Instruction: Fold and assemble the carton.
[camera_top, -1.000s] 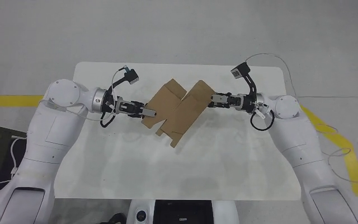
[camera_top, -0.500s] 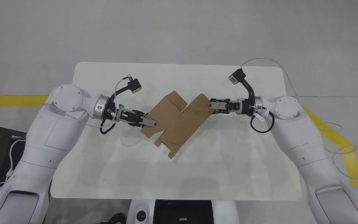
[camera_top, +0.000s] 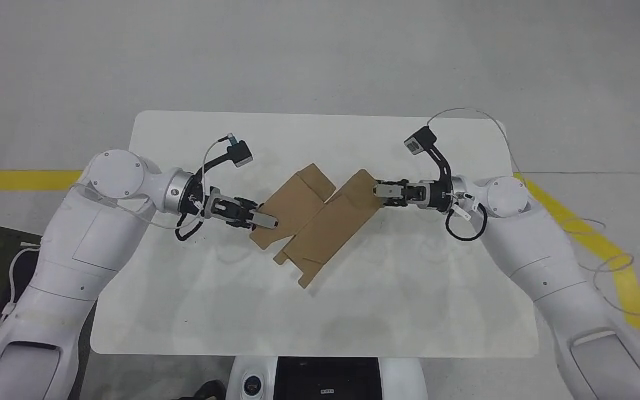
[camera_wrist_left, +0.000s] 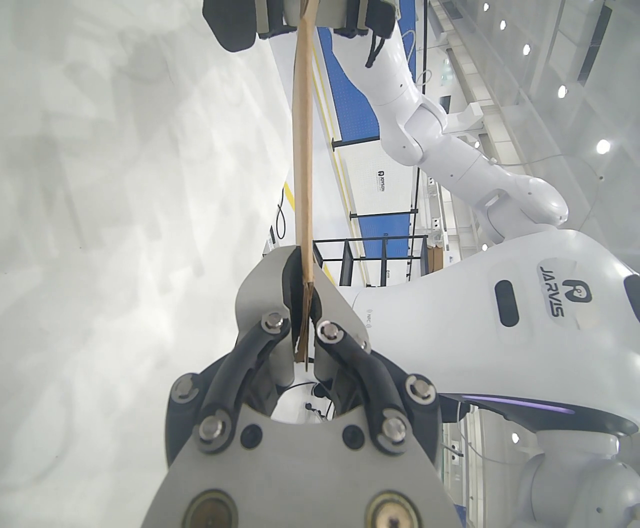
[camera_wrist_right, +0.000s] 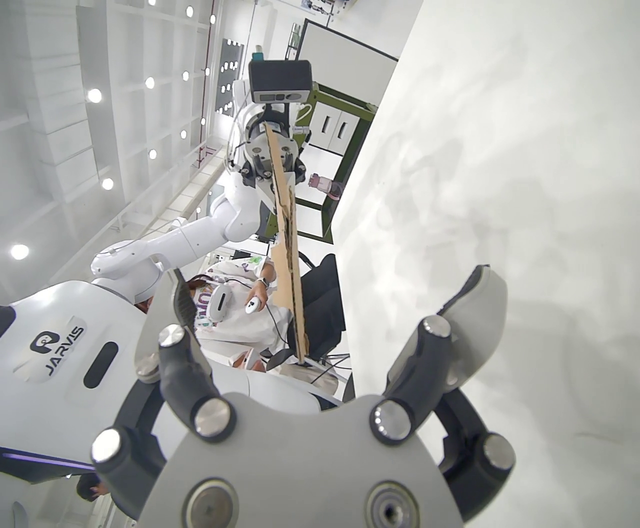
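white table (camera_top: 400, 300) underlies carton (camera_top: 322, 212) pinched by left gripper (camera_wrist_left: 302, 280); right gripper (camera_top: 379, 189) gapes.

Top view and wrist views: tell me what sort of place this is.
Probably an indoor robotics lab or test hall: a white table on a grey floor with a yellow line, rows of round ceiling lights, and a black metal rack behind.

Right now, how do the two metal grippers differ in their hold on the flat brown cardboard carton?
The left gripper is shut; the right gripper is open. The left gripper pinches an edge of the flat brown cardboard carton; the right gripper's fingers straddle the opposite edge without touching it. Both face the carton from opposite ends.
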